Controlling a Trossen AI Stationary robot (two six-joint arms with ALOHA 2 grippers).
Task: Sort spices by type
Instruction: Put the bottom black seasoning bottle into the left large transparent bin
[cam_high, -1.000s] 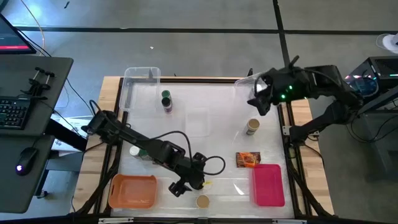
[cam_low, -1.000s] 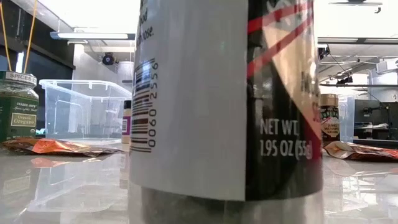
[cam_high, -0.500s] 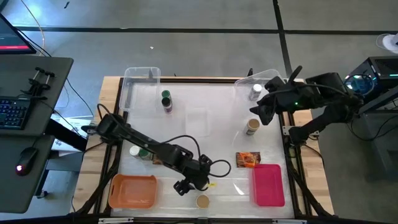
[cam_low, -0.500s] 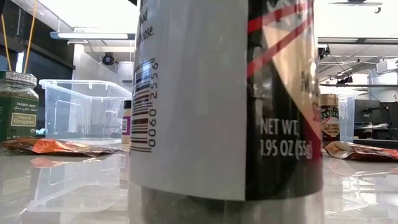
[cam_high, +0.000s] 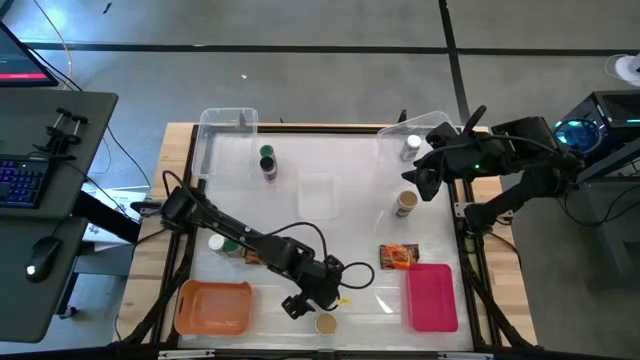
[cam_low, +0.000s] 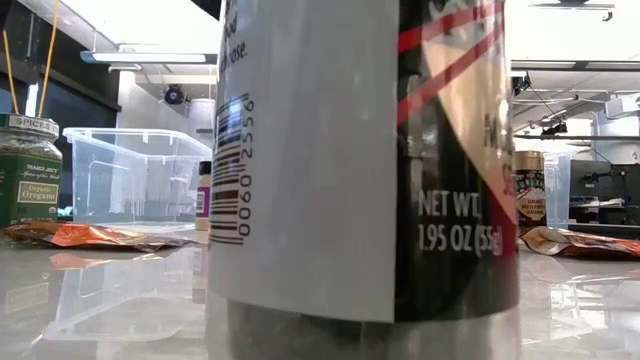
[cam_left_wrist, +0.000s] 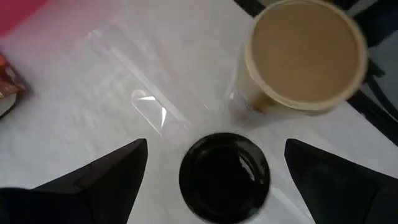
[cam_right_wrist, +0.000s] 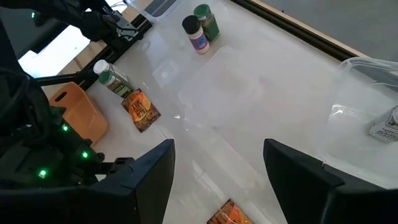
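Observation:
My left gripper (cam_high: 312, 297) is open near the table's front edge. In the left wrist view its fingers (cam_left_wrist: 99, 180) stand on either side of a dark-lidded jar (cam_left_wrist: 224, 177) without touching it. A tan-lidded jar (cam_left_wrist: 305, 56) stands upright just beside it and also shows in the high view (cam_high: 325, 323). My right gripper (cam_high: 425, 180) is open and empty at the far right, above another tan-lidded jar (cam_high: 405, 203). One jar (cam_high: 411, 148) lies in the clear tub (cam_high: 432, 122) at the far right. A labelled jar (cam_low: 360, 160) fills the low view.
Green- and dark-lidded jars (cam_high: 268, 163) stand at the far left by a second clear tub (cam_high: 228, 125). White- and green-lidded jars (cam_high: 224, 245) stand at the left. An orange-red packet (cam_high: 398, 257) lies by the pink tray (cam_high: 432, 297). The orange tray (cam_high: 213, 306) is front left.
My left gripper has gone a little toward the table's right and near edges, closer to the tan-lidded jar at the front. My right gripper has drawn back from over the far right tub toward the near edge, and the jar in the tub now shows.

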